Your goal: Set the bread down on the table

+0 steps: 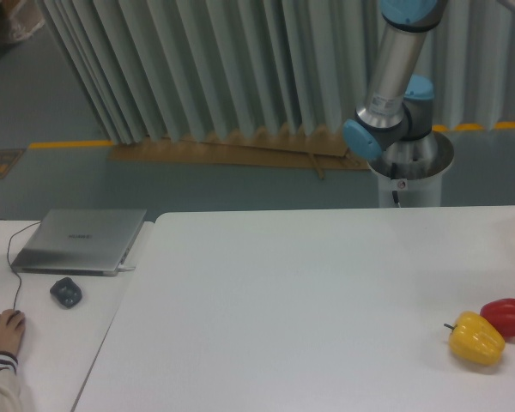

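Right now your claw is out of the camera's view, so you cannot tell how far it is open or whether it has hold of anything. Only the grey and light-blue robot arm [393, 90] shows, rising from its round metal base [409, 167] behind the far edge of the large plain white table [300, 300] and leaving the picture at the top right. With the claw unseen, places can only be given against that arm.

You will find no clear sight of the bread; a small tan sliver shows at the right edge of the picture, at the table's far right, but it is too cut off to name.

Nearer the camera than the arm, by the table's right side, a glossy yellow pepper [476, 338] lies touching a red pepper [506, 317] just behind it.

Well off to the arm's other side, on the narrower white desk [47, 339], sit a closed silver laptop [80, 240], a dark mouse [66, 293] and a person's hand [2, 330] in a striped sleeve.
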